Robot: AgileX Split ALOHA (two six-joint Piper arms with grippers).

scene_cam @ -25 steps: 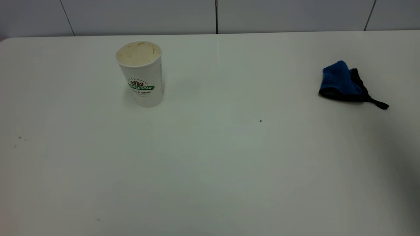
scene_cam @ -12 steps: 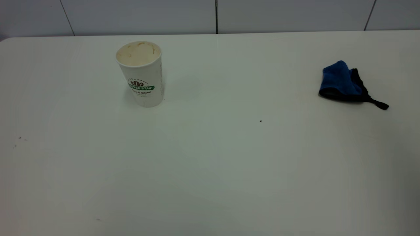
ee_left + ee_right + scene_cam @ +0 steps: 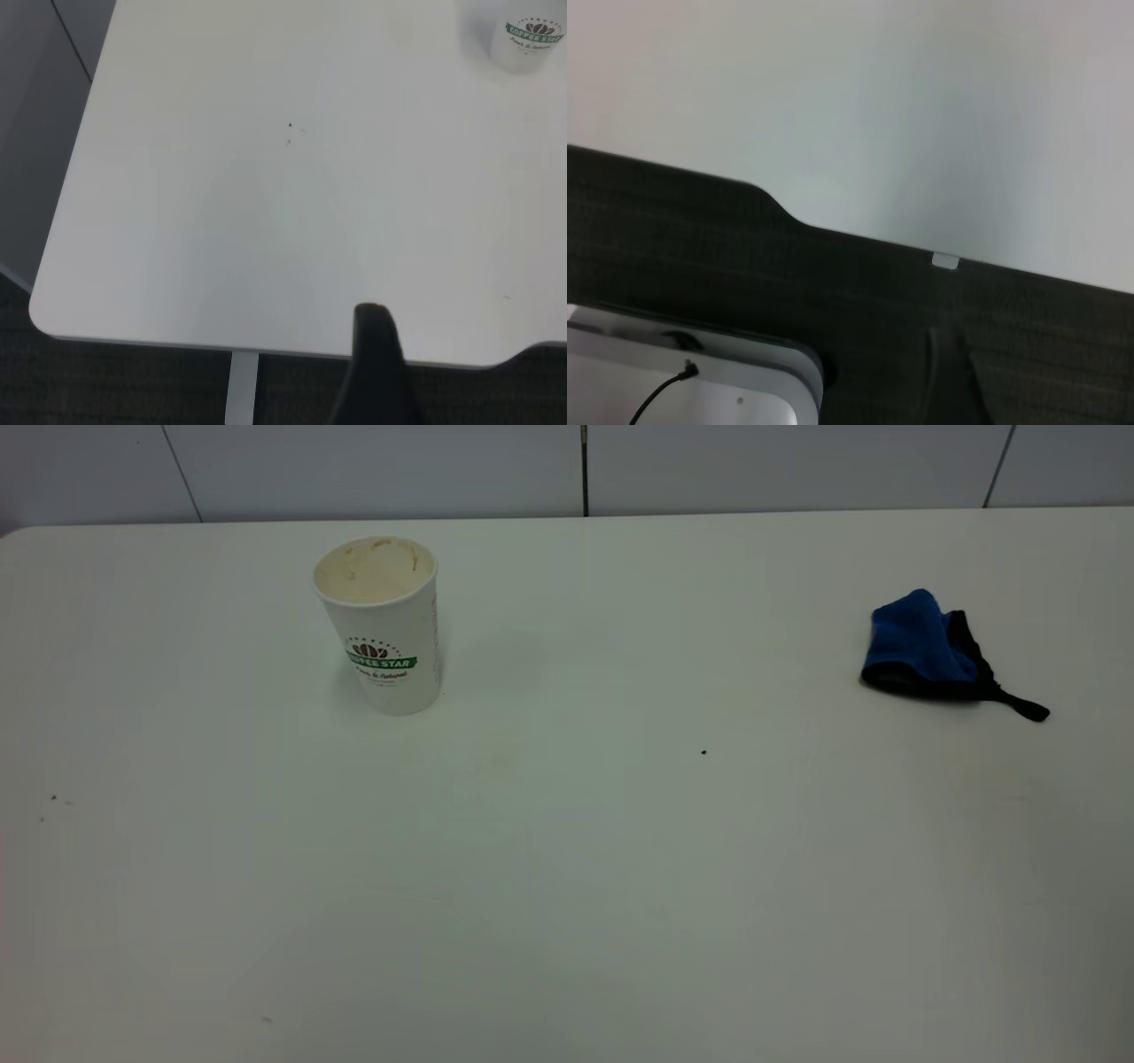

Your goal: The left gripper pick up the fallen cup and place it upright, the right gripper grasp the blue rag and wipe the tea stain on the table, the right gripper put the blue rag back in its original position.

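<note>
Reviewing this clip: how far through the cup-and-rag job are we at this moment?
It looks finished. The cup stands upright on the table. No tan puddle shows anywhere, only a tiny dark speck. The blue rag lies released at the table's right side. Nothing is in hand: neither pincer appears in the exterior view, and both wrist views look from the table's edge. Nothing visible remains.

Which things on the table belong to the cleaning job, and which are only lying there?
Job: cup, upright; blue rag, lying apart at the right; table.
Lying about: dark speck; small specks near the left edge.
</note>
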